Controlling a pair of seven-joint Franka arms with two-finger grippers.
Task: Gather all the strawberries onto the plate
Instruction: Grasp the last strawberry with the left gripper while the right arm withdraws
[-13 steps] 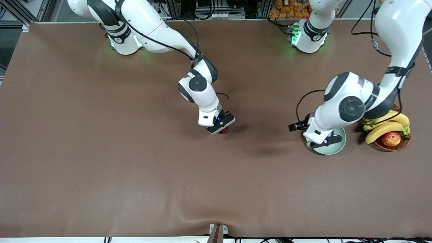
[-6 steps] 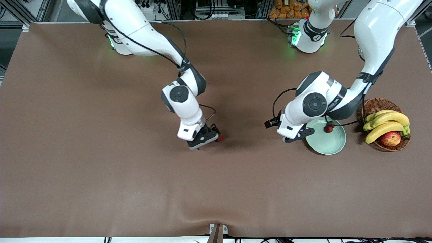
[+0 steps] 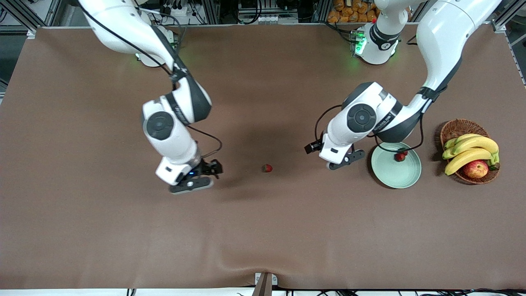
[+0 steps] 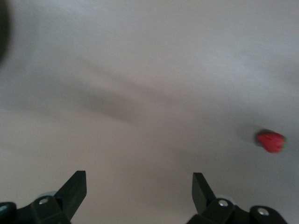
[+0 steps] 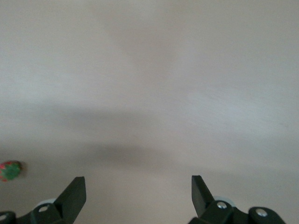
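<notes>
One strawberry (image 3: pixel 267 168) lies alone on the brown table near its middle. It also shows in the left wrist view (image 4: pixel 271 141) and the right wrist view (image 5: pixel 9 170). The mint-green plate (image 3: pixel 400 179) sits toward the left arm's end, with red berry (image 3: pixel 400 156) on it a little off its middle; I cannot tell if one or two. My right gripper (image 3: pixel 191 186) is open and empty over bare table, apart from the lone strawberry. My left gripper (image 3: pixel 346 159) is open and empty over the table between that strawberry and the plate. Both wrist views show open jaws over bare cloth.
A brown wicker basket (image 3: pixel 456 128) with bananas (image 3: pixel 472 150) and a red-yellow apple (image 3: pixel 475 169) stands beside the plate at the left arm's end. A fold in the cloth (image 3: pixel 263 267) runs along the table's near edge.
My right gripper let go of the strawberry mid-table and moved away toward the right arm's end. My left gripper moved off the plate toward the table's middle, leaving berry on it.
</notes>
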